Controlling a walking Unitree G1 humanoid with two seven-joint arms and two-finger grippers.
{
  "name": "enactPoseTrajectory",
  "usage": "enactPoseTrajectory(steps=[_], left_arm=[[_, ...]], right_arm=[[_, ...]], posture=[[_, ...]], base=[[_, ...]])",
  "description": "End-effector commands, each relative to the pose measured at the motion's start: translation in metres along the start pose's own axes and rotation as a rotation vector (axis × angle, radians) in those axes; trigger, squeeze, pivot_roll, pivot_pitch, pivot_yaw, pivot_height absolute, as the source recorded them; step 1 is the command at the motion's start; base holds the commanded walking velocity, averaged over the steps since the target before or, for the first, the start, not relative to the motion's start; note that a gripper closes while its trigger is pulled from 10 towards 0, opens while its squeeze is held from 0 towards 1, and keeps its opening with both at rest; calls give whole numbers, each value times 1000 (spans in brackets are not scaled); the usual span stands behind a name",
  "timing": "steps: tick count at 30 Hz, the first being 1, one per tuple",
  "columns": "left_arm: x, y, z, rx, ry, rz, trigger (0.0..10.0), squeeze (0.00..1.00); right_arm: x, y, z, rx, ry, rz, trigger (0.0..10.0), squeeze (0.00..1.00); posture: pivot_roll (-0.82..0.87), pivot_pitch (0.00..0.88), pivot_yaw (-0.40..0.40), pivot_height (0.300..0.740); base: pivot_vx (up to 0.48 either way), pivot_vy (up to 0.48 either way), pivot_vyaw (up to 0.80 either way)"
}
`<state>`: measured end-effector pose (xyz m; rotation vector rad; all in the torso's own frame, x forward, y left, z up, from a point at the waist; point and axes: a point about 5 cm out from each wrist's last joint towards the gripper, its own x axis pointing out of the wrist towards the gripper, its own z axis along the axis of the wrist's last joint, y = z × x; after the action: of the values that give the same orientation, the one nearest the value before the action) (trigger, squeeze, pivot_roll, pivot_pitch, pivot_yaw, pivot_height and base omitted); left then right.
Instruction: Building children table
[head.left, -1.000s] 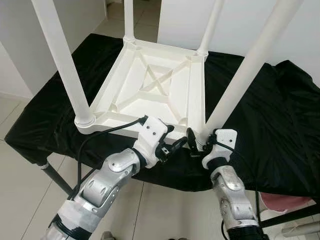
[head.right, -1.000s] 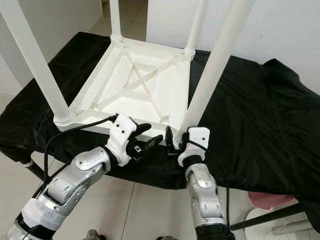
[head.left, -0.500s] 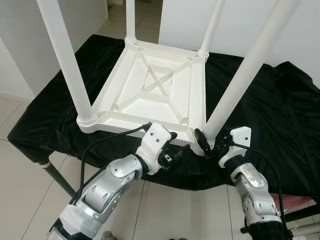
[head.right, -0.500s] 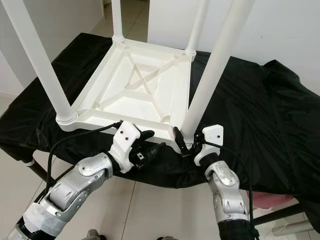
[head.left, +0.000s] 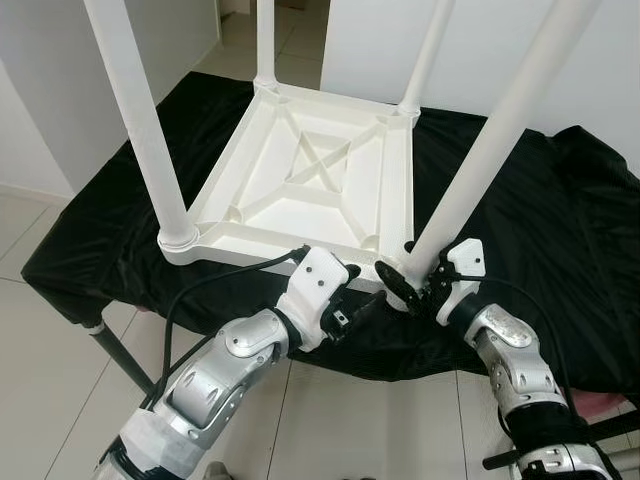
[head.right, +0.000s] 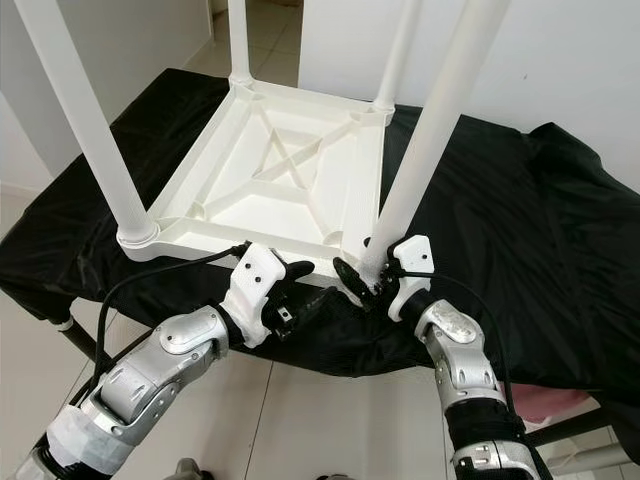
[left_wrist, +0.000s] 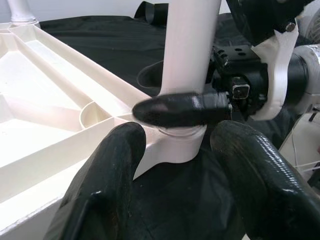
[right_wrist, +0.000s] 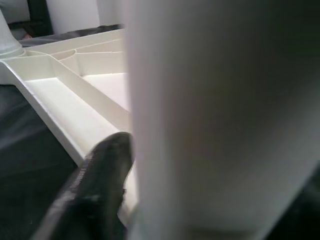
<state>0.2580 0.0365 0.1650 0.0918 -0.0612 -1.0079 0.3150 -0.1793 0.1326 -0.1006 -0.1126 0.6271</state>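
A white plastic children's table (head.left: 395, 185) lies upside down on a black cloth (head.left: 540, 220), its legs pointing up. My right gripper (head.left: 402, 272) is at the base of the near right leg (head.left: 500, 130), shut on it. One of its fingers (left_wrist: 180, 109) lies across the front of the leg (left_wrist: 190, 50). In the right wrist view that leg (right_wrist: 220, 120) stands very close, with one finger (right_wrist: 95, 185) against its side. My left gripper (head.left: 358, 290) is open at the table's near edge, just left of that leg, holding nothing (left_wrist: 175, 150).
The near left leg (head.left: 140, 120) and two far legs rise high above the work area. The cloth-covered stand has a black metal leg (head.left: 120, 355) at the left, over a tiled floor. White walls stand behind. A pink object (head.left: 605, 405) sits low at the right.
My right gripper swung out to the right, then came back in and closed around the base of the near right leg. The left gripper eased slightly back from the table's edge.
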Motion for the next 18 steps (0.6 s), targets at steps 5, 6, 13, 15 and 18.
enactPoseTrajectory(steps=[5, 6, 13, 15, 18], left_arm=[[-1, -7, 0, 12, 5, -108, 10000, 0], [-2, -5, -1, 14, 8, -103, 10000, 0], [-3, -1, -2, 36, 17, -77, 10000, 0], [-3, 0, -2, 44, 16, -71, 10000, 0], [-3, 0, -2, 42, 15, -71, 10000, 0]], right_arm=[[-3, 0, -8, 8, 29, 28, 0, 0], [-4, -1, -8, 14, 26, 28, 0, 0], [-4, -2, -3, 66, -34, -36, 10000, 0], [-4, -1, -3, 65, -40, -47, 10000, 0], [-4, 0, 3, 84, -86, -169, 10000, 0]], posture=[[59, 77, -78, 740], [57, 79, -79, 740], [49, 82, -76, 740], [49, 82, -76, 740], [44, 83, -76, 740]], base=[[0, 0, 0], [0, 0, 0], [0, 0, 0], [0, 0, 0], [0, 0, 0]])
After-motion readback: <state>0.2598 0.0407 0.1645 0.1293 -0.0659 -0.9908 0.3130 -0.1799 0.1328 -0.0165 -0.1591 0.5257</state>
